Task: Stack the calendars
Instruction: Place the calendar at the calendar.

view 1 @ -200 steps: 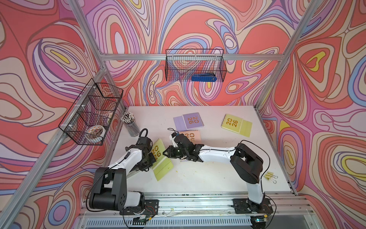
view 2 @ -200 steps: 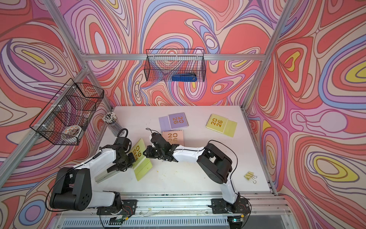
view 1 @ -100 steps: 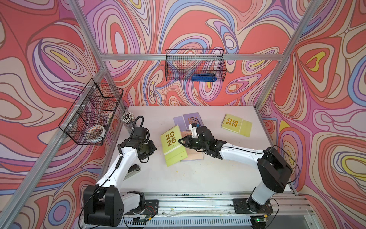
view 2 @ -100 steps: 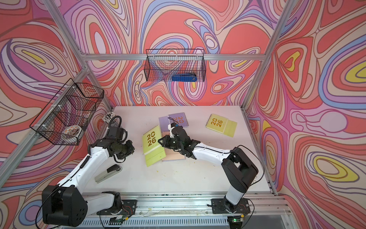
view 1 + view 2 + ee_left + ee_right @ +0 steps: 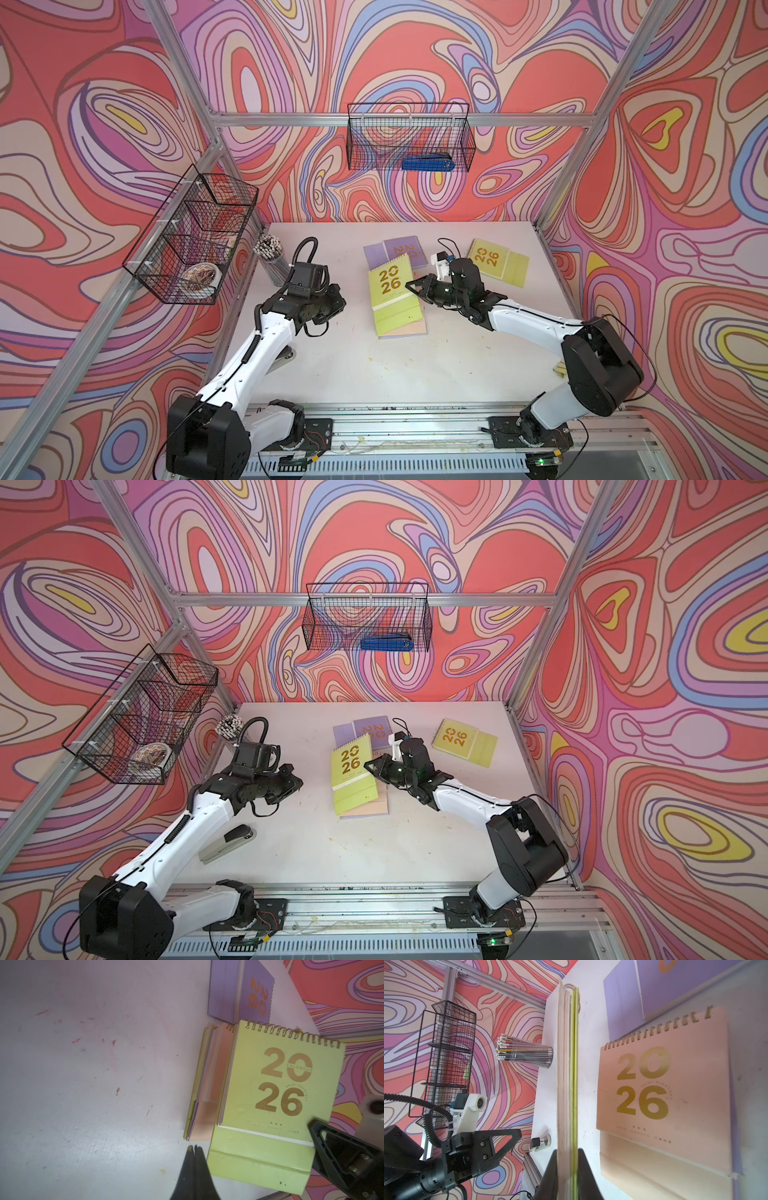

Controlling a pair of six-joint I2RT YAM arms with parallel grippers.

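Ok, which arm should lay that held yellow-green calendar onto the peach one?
Right. The right gripper is shut on the yellow-green calendar, holding it tilted over the peach calendar. The left gripper is shut and empty, beside them.

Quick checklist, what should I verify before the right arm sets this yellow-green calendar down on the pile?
1. Grip: right gripper shut on held calendar: ok.
2. Tilt: held calendar level with the pile: not ok, tilted.
3. Landing spot: peach calendar atop the pile lies flat: ok.
4. Clearance: left gripper shut, empty, off the pile: ok.
5. Alignment: held calendar's edges lined up with the pile: cannot tell.
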